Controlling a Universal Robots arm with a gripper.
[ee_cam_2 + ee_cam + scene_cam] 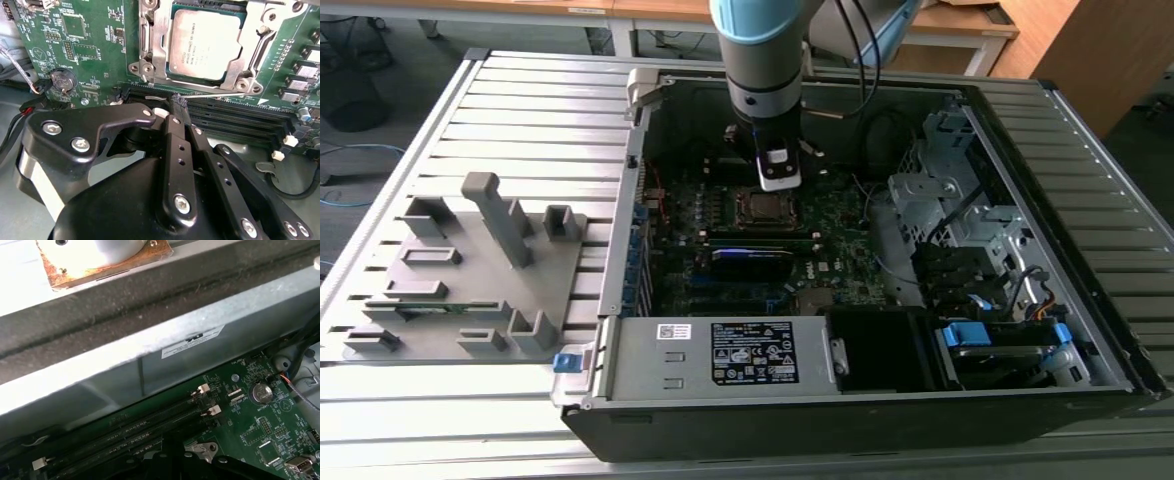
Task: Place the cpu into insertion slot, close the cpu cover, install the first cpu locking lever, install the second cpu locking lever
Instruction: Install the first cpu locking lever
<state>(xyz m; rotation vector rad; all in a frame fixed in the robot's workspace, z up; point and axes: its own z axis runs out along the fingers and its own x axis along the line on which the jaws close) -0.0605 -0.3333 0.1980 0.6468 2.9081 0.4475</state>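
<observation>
Cpu (202, 42) is lying seated under the closed cover (159, 55); gripper (178, 101) is closed by the end of a lever (215, 94), apparently to swing it into its latch.

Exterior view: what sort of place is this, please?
Probably a robotics lab or test workshop: a robot arm reaches into an open computer case lying on a slatted metal table, with wooden desks behind.
</observation>
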